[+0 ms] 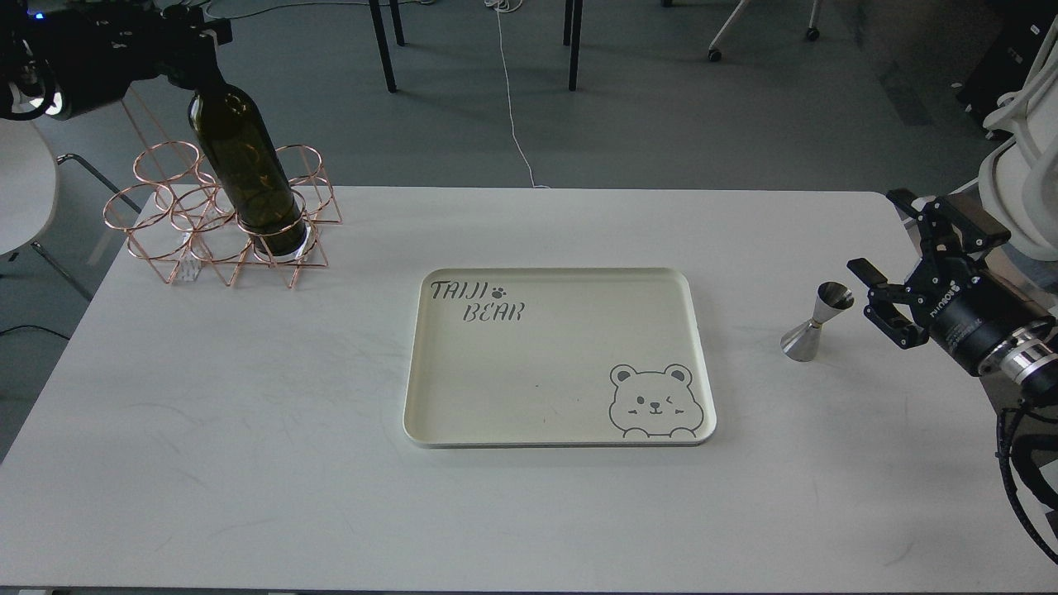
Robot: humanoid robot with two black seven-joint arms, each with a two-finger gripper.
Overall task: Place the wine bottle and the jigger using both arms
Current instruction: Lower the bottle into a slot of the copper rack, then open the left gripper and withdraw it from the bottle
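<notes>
Bottle first: the wine bottle (248, 161) is standing tilted in a copper wire rack (223, 223) at the table's far left, its neck hidden in the left gripper (194, 54), which seems to be clamping it, though the jaws are too dark to tell. The jigger (817, 324) is standing upright right of the cream tray (559, 357). The right gripper (888, 273) is waiting beside it, jaws spread, holding nothing. Judging by this, the bottle's placing is underway; next comes lowering the bottle further into the rack
</notes>
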